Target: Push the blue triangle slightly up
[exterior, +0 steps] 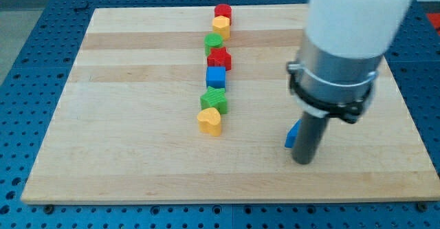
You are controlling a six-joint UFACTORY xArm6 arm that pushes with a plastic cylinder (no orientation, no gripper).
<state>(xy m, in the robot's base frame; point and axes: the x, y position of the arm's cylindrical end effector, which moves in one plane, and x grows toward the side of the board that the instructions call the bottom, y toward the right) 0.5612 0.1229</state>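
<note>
The blue triangle (pixel 292 135) lies on the wooden board (pixel 137 119) at the view's lower right, mostly hidden behind my rod. My tip (pixel 303 161) rests on the board just right of and below the blue triangle, touching or nearly touching it. Only the triangle's left edge shows.
A column of blocks runs down the board's middle: a red cylinder (pixel 223 12), a yellow block (pixel 221 27), a green cylinder (pixel 214 42), a red star (pixel 219 58), a blue cube (pixel 216 77), a green star (pixel 214 100), a yellow heart (pixel 210 121). The white arm (pixel 350 23) fills the view's upper right.
</note>
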